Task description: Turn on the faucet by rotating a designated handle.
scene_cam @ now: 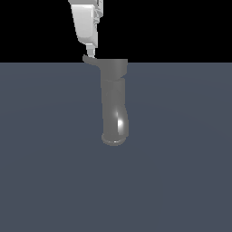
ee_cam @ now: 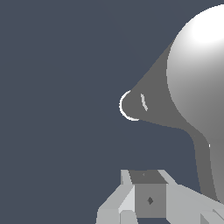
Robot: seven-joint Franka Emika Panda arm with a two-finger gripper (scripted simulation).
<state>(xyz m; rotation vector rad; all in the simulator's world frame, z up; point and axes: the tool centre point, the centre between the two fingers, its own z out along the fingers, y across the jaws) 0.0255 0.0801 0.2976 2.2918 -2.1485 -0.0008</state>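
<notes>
floor (scene_cam: 181, 181): flat blue-grey plane, filled most of both views; black backdrop above it showed only in the exterior view.
faucet (scene_cam: 114, 102): grey glossy body, stood just below and to the exterior view's right of the gripper. Exterior view showed its full length down to the ringed mouth; wrist view showed only a bright rounded bulk (ee_cam: 201, 74), cut off at the frame edge.
gripper (scene_cam: 90, 52): white, came down from the top edge of the exterior view, upper part cut off. Fingertips sat right above the handle; contact unclear. Wrist view showed the fingers with their tips. Can't tell if jaws were spread or closed.
handle (scene_cam: 92, 60): thin grey lever off the faucet's top, directly under the fingertips. In the wrist view it tapered to a rounded tip (ee_cam: 133, 105), beyond the fingers.
</notes>
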